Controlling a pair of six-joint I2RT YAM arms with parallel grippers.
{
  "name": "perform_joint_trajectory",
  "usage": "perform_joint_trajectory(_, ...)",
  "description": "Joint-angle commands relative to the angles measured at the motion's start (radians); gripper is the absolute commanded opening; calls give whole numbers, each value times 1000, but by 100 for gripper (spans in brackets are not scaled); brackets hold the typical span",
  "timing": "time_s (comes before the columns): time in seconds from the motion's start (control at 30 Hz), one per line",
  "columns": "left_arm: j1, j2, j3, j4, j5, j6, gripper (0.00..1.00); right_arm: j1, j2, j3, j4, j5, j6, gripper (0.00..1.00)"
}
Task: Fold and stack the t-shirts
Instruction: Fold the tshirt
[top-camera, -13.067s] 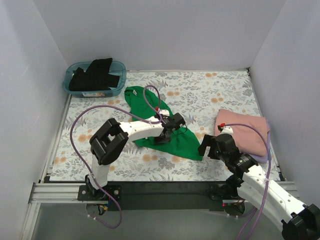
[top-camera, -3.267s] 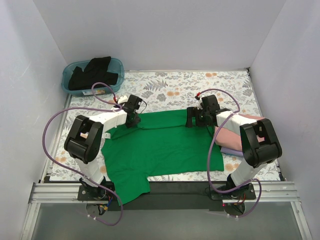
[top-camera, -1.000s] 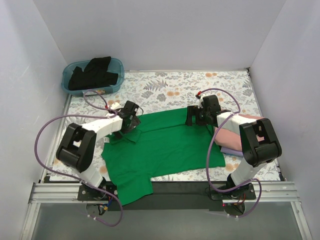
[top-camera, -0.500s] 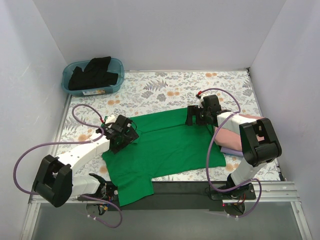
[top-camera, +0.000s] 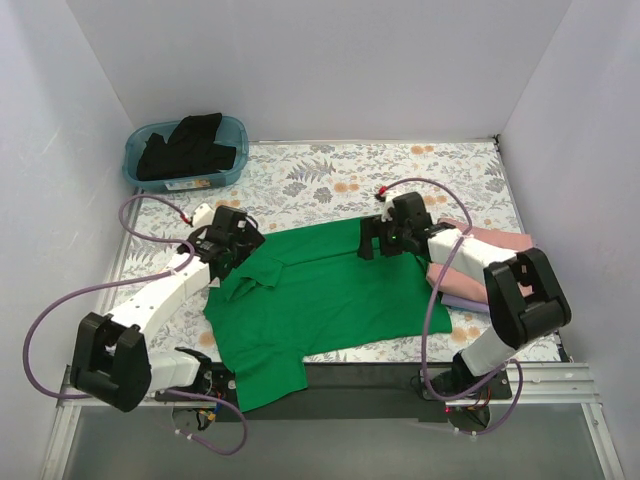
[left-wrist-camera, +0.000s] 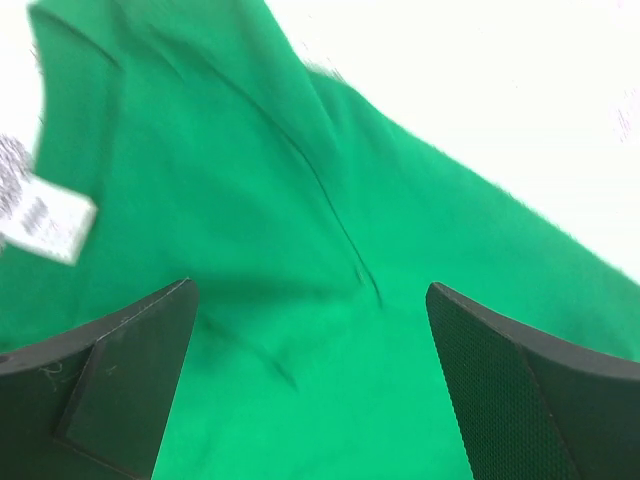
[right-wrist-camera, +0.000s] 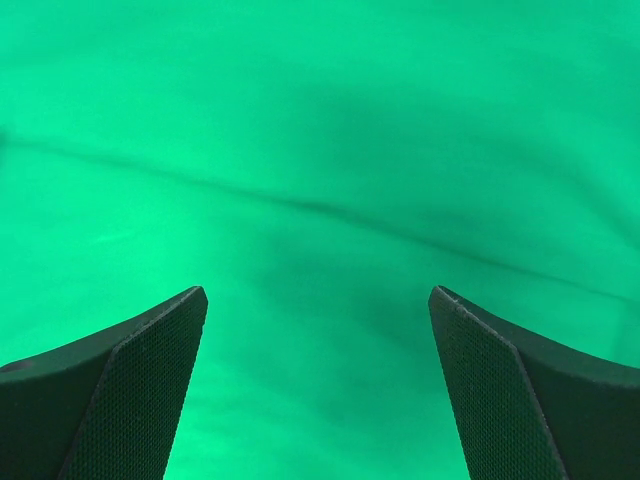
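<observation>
Left gripper (left-wrist-camera: 310, 380) and right gripper (right-wrist-camera: 318, 390) hover open over the bright green cloth t-shirt (top-camera: 330, 290) spread on the floral table (top-camera: 450, 175). Right arm partly covers the folded salmon pink shirt (top-camera: 500, 243), apparently atop lavender cloth (top-camera: 465, 300).

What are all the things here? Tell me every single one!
Green cloth t-shirt: one, bright green, spread flat mid-table.
Pink folded t-shirt: one, salmon pink, right side, atop the lavender one.
Lavender folded t-shirt: one, lavender, under the pink.
Black cloth t-shirts: number unclear, black, in the tub.
Teal plastic tub: one, teal, far left corner.
Flowery table: one, white-patterned, under everything.
Left pincer: one, black, open above green shirt.
Right pincer: one, black, open above green shirt.
</observation>
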Motion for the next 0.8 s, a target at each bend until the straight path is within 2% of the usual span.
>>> perform_joint_trajectory(0.0, 104, 48, -49, 116, 106, 76, 98, 158, -112, 17, 37, 6, 67, 98)
perform_joint_trajectory(0.03, 148, 59, -58, 130, 148, 79, 98, 244, -122, 6, 60, 19, 99, 98)
perform_joint_trajectory(0.13, 197, 91, -104, 179, 216, 74, 98, 397, -102, -1, 186, 46, 229, 98)
perform_joint_trajectory(0.27, 236, 94, -158, 225, 247, 71, 98, 530, 11, 95, 230, 121, 357, 96)
perform_joint_trajectory(0.4, 260, 87, -207, 259, 251, 79, 98, 571, 169, 209, 232, 162, 447, 88)
perform_joint_trajectory(0.63, 291, 62, -274, 291, 271, 87, 98, 588, 295, 312, 252, 198, 510, 72)
perform_joint_trajectory(0.77, 294, 47, -294, 291, 270, 81, 98, 593, 349, 325, 279, 176, 566, 57)
